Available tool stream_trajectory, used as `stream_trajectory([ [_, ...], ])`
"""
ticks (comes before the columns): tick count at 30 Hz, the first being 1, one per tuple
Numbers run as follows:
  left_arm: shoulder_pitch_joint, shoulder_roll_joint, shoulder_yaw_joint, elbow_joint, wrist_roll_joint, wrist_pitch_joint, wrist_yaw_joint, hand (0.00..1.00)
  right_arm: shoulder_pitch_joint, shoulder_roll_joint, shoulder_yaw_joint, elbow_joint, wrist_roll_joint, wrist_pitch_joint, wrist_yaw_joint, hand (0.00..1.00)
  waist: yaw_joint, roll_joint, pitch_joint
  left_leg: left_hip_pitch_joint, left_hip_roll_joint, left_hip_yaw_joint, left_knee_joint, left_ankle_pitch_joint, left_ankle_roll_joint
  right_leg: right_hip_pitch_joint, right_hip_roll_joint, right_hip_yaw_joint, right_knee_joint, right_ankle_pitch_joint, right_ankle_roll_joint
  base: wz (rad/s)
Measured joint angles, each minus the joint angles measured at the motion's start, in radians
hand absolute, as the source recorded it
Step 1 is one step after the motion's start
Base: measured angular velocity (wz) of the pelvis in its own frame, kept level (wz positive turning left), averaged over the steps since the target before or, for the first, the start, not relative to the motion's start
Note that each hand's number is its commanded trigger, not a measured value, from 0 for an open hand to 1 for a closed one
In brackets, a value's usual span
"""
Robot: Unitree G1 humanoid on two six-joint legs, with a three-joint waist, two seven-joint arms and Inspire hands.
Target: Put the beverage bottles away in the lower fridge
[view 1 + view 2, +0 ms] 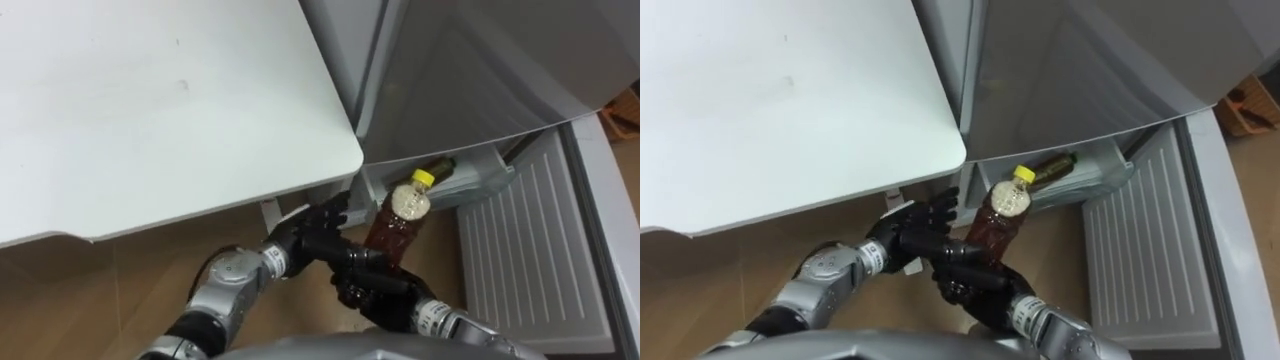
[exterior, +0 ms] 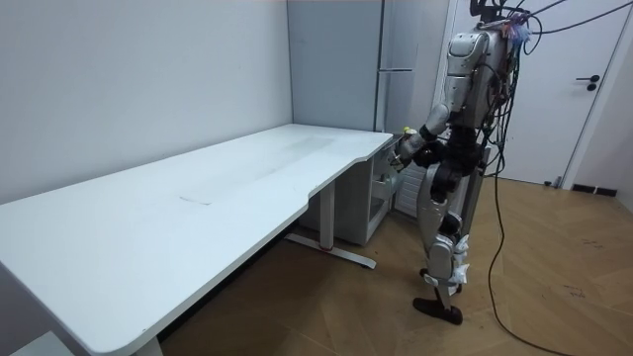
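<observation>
A brown drink bottle (image 1: pixel 398 222) with a yellow cap (image 1: pixel 424 178) is upright in front of the open lower fridge compartment (image 1: pixel 470 175). My right hand (image 1: pixel 372 288) comes up from below and is curled round the bottle's lower part. My left hand (image 1: pixel 312 232) is just left of the bottle, fingers spread and fairly straight, close to it. A second, dark bottle (image 1: pixel 436 166) lies on its side inside the compartment. In the room view I stand at the table's far end facing the fridge (image 2: pixel 396 59), with the bottle (image 2: pixel 405 138) held out before me.
The white table's corner (image 1: pixel 330 150) is just beyond the hands. The lower fridge door (image 1: pixel 530 250) hangs open to the right, its ribbed white inside showing. The closed upper fridge door (image 1: pixel 480 70) is above. Wooden floor lies below.
</observation>
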Motion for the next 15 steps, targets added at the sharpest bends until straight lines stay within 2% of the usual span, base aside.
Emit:
stream_trajectory([
  [2,-0.008,0.0,0.014,0.06,-0.051,0.013,-0.035,0.0,0.0,0.0,-0.002,0.004,-0.007,0.011,0.0,1.0,0.014,0.003,-0.0019,-0.001,0.0,-0.001,-0.001,0.0,0.0,-0.001,0.0,0.0,0.0,0.001,0.0,0.0],
  [4,-0.006,0.003,0.056,0.102,-0.094,0.034,-0.065,0.0,0.004,0.0,-0.016,0.006,-0.006,0.019,0.0,1.0,0.019,0.006,-0.0038,-0.001,0.0,-0.007,-0.002,0.0,0.0,0.001,0.0,-0.004,0.0,0.001,0.0,0.05],
  [7,0.014,0.055,0.122,0.148,-0.149,0.067,-0.069,0.0,0.018,0.0,-0.091,0.02,0.002,0.021,0.002,1.0,0.021,0.011,-0.0051,0.003,0.001,-0.009,-0.011,0.0,0.0,0.005,0.001,-0.007,-0.001,0.001,0.0,0.03],
  [9,0.066,0.129,0.134,0.184,-0.148,0.097,-0.048,0.0,0.019,-0.002,-0.204,0.023,0.032,0.013,0.001,1.0,0.021,0.011,-0.0047,0.013,0.001,-0.004,-0.012,0.001,-0.002,0.005,0.003,0.0,0.0,0.001,0.0,-0.1],
  [11,0.117,0.176,0.138,0.186,-0.156,0.116,-0.028,0.0,0.019,-0.006,-0.278,0.023,0.081,-0.016,-0.001,1.0,0.02,0.006,-0.0023,0.015,0.001,-0.004,-0.013,0.001,-0.002,0.004,0.003,0.001,0.001,0.001,0.0,-0.03],
  [12,0.127,0.195,0.142,0.188,-0.17,0.116,-0.017,0.0,0.017,-0.009,-0.316,0.023,0.115,-0.036,-0.001,1.0,0.026,0.002,-0.0009,0.014,0.0,-0.002,-0.015,0.001,-0.002,-0.002,0.002,0.003,0.002,0.001,0.0,-0.05],
  [14,0.142,0.21,0.144,0.194,-0.181,0.116,-0.012,0.0,0.011,-0.011,-0.349,0.023,0.131,-0.064,-0.001,1.0,0.035,0.0,-0.002,0.013,-0.001,-0.001,-0.018,0.001,-0.002,-0.001,0.002,0.006,0.002,0.001,0.0,-0.03],
  [15,0.147,0.211,0.143,0.197,-0.19,0.115,-0.002,0.0,0.011,-0.011,-0.357,0.023,0.131,-0.079,-0.001,1.0,0.039,0.003,0.0002,0.017,-0.001,-0.002,-0.02,0.001,-0.001,0.005,0.002,0.005,0.001,0.001,0.0,0.0],
])
